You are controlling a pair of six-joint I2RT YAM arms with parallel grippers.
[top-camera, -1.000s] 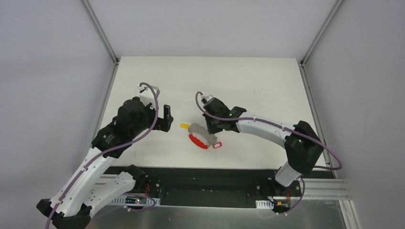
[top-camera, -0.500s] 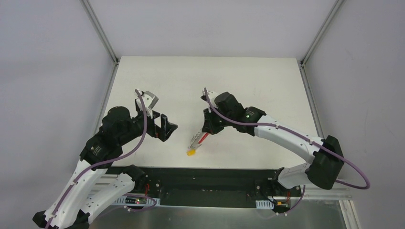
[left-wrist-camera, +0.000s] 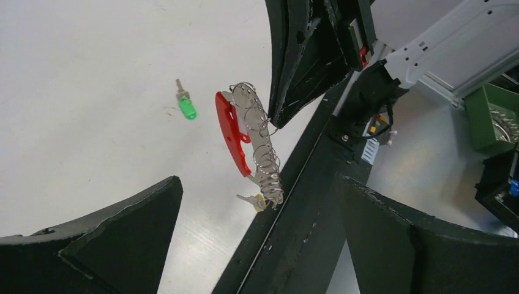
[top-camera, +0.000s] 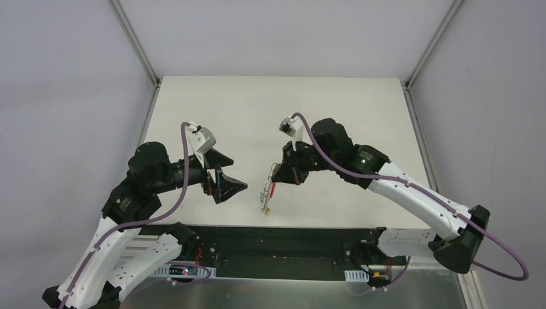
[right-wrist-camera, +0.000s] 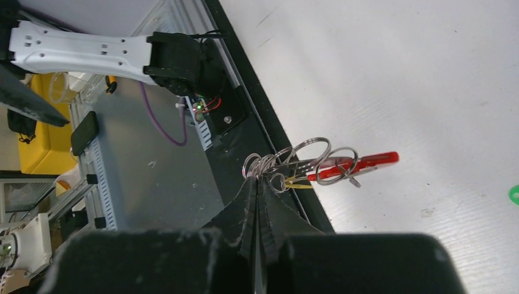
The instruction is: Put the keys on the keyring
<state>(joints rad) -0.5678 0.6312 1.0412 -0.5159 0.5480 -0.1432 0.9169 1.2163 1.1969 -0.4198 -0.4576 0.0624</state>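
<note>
The keyring (top-camera: 270, 188), part grey and part red with a row of silver wire rings, hangs in the air from my right gripper (top-camera: 281, 172), which is shut on its upper end. It also shows in the left wrist view (left-wrist-camera: 251, 138) and the right wrist view (right-wrist-camera: 330, 165). A yellow-tagged key (top-camera: 266, 210) dangles from its lower end. My left gripper (top-camera: 237, 184) is open and empty, pointing at the keyring from the left, apart from it. A green-tagged key (left-wrist-camera: 186, 107) lies on the table beyond the ring. A red-tagged key hangs against the keyring's red part.
The black rail (top-camera: 277, 235) runs along the table's near edge, right below the hanging keyring. A green bin (left-wrist-camera: 489, 110) stands off the table beyond the rail. Metal frame posts (top-camera: 135, 45) rise at the back corners.
My right gripper has lifted the keyring off the table, so it now hangs on edge with the yellow key at the bottom. My left gripper has swung round toward it.
</note>
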